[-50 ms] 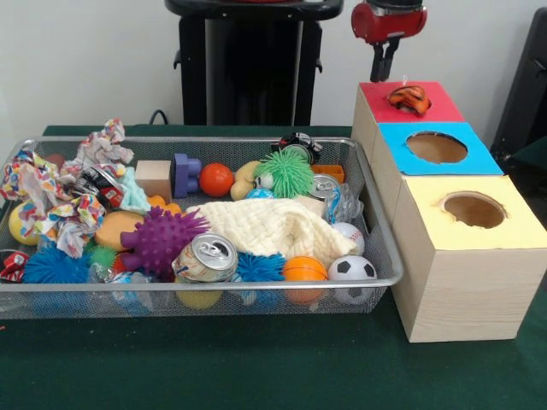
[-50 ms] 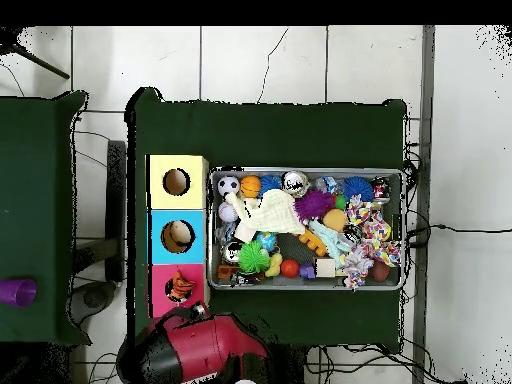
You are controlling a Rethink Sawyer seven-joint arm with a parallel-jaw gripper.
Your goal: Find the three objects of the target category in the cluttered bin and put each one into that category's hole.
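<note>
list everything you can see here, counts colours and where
wire bin: 1, silver, on the green table
boxes with holes: 3, red, blue, yellow, in a row beside the bin
orange striped object: 1, in the red box's hole
spiky balls: purple, green, blue, in the bin
soccer ball: 1, black and white, bin corner nearest the yellow box
cans: several, silver, black and red, around the bin
cream cloth: 1, mid bin
claw: 1, black, above the red box
</note>
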